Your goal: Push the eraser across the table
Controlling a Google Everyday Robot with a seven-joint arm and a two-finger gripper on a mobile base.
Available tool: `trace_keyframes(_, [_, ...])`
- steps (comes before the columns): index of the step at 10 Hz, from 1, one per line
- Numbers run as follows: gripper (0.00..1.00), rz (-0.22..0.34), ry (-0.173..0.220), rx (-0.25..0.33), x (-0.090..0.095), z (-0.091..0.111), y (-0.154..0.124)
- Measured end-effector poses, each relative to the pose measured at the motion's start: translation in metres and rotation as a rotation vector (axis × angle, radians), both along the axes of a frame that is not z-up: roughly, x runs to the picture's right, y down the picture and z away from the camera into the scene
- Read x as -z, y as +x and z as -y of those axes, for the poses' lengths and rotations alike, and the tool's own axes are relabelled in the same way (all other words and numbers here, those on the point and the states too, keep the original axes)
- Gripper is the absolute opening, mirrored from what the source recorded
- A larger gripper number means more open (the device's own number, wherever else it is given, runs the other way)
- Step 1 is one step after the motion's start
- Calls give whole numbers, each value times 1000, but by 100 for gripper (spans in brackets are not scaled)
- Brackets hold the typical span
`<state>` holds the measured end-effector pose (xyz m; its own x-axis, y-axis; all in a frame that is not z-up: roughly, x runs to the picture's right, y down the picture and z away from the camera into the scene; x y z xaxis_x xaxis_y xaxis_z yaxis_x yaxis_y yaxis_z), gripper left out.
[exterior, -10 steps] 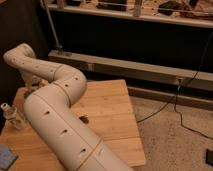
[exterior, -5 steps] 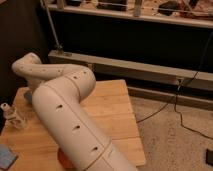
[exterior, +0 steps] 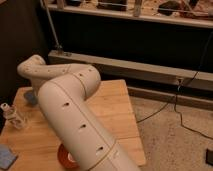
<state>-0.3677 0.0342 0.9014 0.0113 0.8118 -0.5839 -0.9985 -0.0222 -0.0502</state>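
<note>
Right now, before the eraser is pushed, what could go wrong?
1. The arm covers much of the table; the gripper is partly hidden behind its far-left end, and the eraser is likely hidden under the arm, so contact cannot be checked.
2. The clear bottle stands near the left edge, close to the arm; a sweep might topple it.

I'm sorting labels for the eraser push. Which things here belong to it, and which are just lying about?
Job: eraser, likely the small dark object now hidden under the arm; table; gripper, partly hidden behind the arm.
Lying about: clear bottle; light-blue pad; orange ring.
</note>
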Motion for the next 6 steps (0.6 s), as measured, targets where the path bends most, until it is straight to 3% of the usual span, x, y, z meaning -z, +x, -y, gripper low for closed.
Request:
trace_keyframes(3, [69,-13,-14,8,-11,-4,-8])
trace_keyframes(6, [46,-22,-16,16,-19,-3,-16])
